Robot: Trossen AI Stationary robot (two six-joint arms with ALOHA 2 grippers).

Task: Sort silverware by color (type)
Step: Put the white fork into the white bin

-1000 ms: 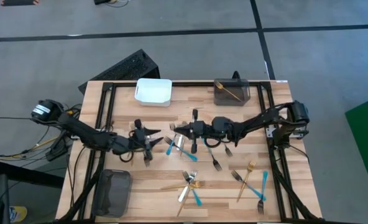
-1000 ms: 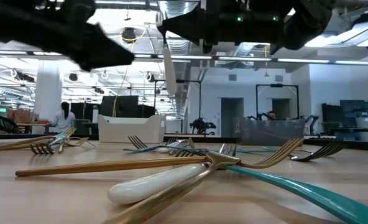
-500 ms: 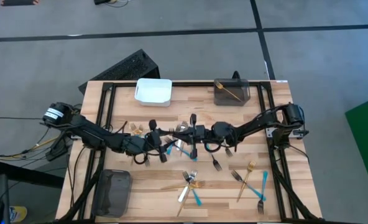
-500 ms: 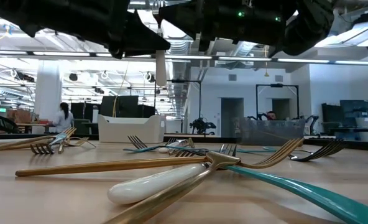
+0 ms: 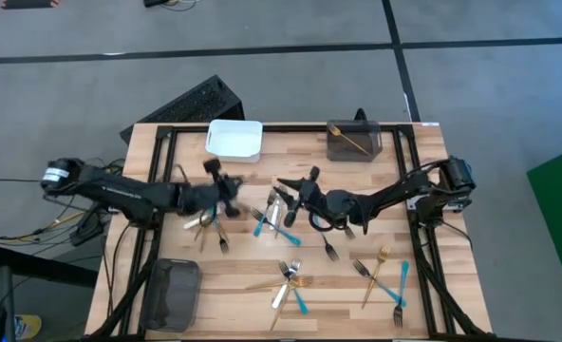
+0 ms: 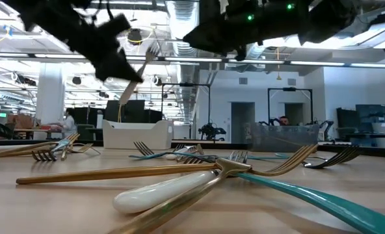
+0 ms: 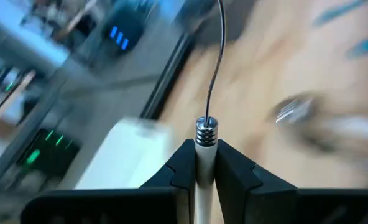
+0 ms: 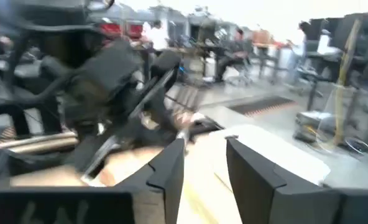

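Clamped on the white handle of a utensil (image 7: pixel 202 163), the left gripper's (image 5: pixel 216 186) fingers carry it above the table near the white bin (image 5: pixel 234 140), apparently its destination, while the right gripper (image 8: pixel 204 163) hangs empty, fingers apart.

Two dark, slim multi-jointed arms are seen, the left one capped by a white-labelled motor housing at the shoulder. Black cables are looped alongside the right arm (small green indicator lights glow underneath).
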